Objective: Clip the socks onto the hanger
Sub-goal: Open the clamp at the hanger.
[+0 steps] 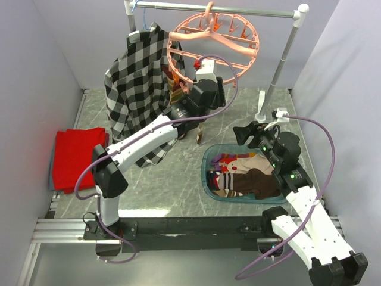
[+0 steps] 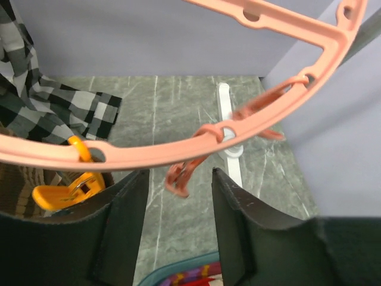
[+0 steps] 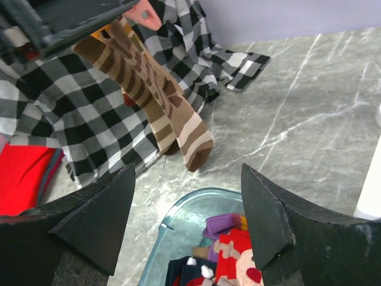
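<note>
The hanger (image 2: 149, 158) hangs by its hook from the grey rail (image 1: 238, 8) at the far side, right of the plaid shirt (image 1: 134, 77). It looks like light plastic that would swing or tilt at any push. What looks like 2 brown striped socks (image 3: 158, 95) already dangle from its near left rim, beside an orange clip (image 2: 62, 192). The loose socks (image 1: 250, 179) lie heaped in a teal tub (image 3: 172, 220) on the surface (image 1: 178, 185), near and to the right. The left claw (image 2: 178, 176) is raised to the ring with its fingers about half open and nothing between them, and a free pink clip (image 2: 178, 179) hangs just beyond the gap. The right claw (image 3: 187, 170) hovers above the tub's far left edge, wide open and likewise empty. The socks should be very light, soft and floppy, sagging from wherever they are pinched. The cuff or toe end probably offers the best hold, leaving a free edge to feed into a clip. The clips are probably springy and need squeezing at the tail ends, with the ring steadied against swinging.
</note>
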Controlling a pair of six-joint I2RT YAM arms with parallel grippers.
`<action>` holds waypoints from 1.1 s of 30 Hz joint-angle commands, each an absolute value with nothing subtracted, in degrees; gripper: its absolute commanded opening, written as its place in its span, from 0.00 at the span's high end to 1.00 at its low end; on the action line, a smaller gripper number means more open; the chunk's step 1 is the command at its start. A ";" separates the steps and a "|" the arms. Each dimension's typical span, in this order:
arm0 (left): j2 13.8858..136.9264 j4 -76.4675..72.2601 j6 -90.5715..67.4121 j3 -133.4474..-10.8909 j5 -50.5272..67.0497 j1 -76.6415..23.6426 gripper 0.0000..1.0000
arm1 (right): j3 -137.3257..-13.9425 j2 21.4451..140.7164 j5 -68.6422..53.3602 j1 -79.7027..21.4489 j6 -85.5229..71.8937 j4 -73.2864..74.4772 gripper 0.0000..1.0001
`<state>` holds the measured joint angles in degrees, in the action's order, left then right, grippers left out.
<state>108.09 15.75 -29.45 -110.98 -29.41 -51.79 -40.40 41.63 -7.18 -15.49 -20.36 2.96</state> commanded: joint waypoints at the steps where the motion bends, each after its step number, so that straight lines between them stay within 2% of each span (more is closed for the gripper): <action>1: 108.72 13.63 -28.48 -114.43 -32.61 -51.86 0.52 | -40.17 40.52 -9.66 -15.29 -21.18 -1.39 0.22; 6: 108.28 13.89 -28.48 -113.91 -33.49 -51.86 0.66 | -38.94 40.25 -13.70 -15.29 -20.57 -4.91 0.22; 8: 107.32 13.54 -28.21 -112.86 -33.22 -51.86 0.75 | -38.76 40.86 -17.66 -15.29 -20.57 -8.34 0.22; 11: 106.35 13.89 -27.95 -112.24 -32.70 -51.59 0.81 | -38.41 42.36 -21.09 -15.21 -21.71 -13.70 0.22; 23: 99.58 17.31 -27.95 -107.76 -18.03 -45.62 0.79 | -41.48 56.50 -31.89 -15.03 -20.13 -34.35 0.23; 27: 97.91 18.80 -28.48 -107.14 -12.14 -43.33 0.77 | -46.66 63.88 -40.14 -14.33 -18.64 -37.44 0.25; 33: 95.54 19.34 -26.55 -105.83 -4.76 -40.96 0.77 | -54.04 73.20 -45.08 -13.54 -19.60 -42.09 0.29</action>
